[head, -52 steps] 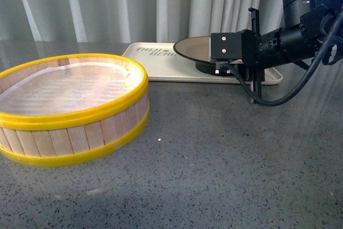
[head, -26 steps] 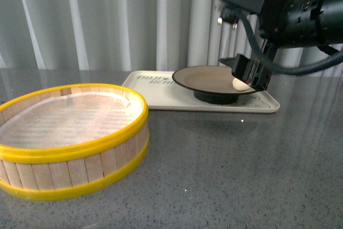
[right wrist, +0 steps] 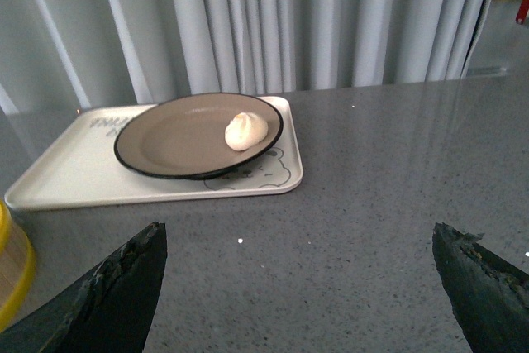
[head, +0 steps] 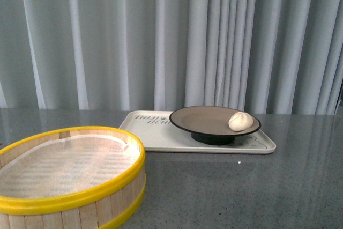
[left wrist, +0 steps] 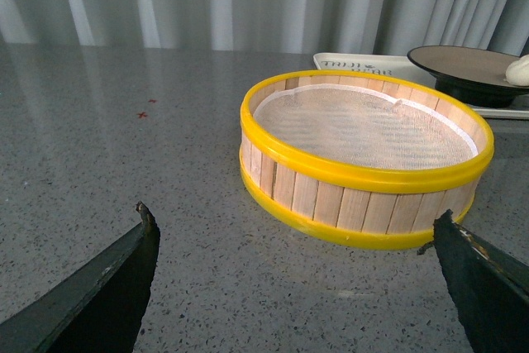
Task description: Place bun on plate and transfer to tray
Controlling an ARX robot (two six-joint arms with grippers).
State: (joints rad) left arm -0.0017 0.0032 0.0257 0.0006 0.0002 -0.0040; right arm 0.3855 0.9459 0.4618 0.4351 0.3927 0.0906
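Sitting on the plate [head: 211, 120], near its rim, the bun [head: 240, 121] is home, and the plate rests on the tray [head: 161, 135]. Both the left gripper [left wrist: 302, 279] and right gripper [right wrist: 302, 287] gape wide, holding nothing. Job looks done, though the plate's footing is hard to judge; next is probably just parking the arms.

On the table [head: 225, 191], the steamer [head: 69, 178] stands near the front, to the left. Behind it and to the right lies the tray [head: 161, 135], set before the curtain [head: 161, 36]. The plate [head: 206, 119] rests on the tray's right half, and the bun [head: 240, 121] sits in the plate near its right rim.
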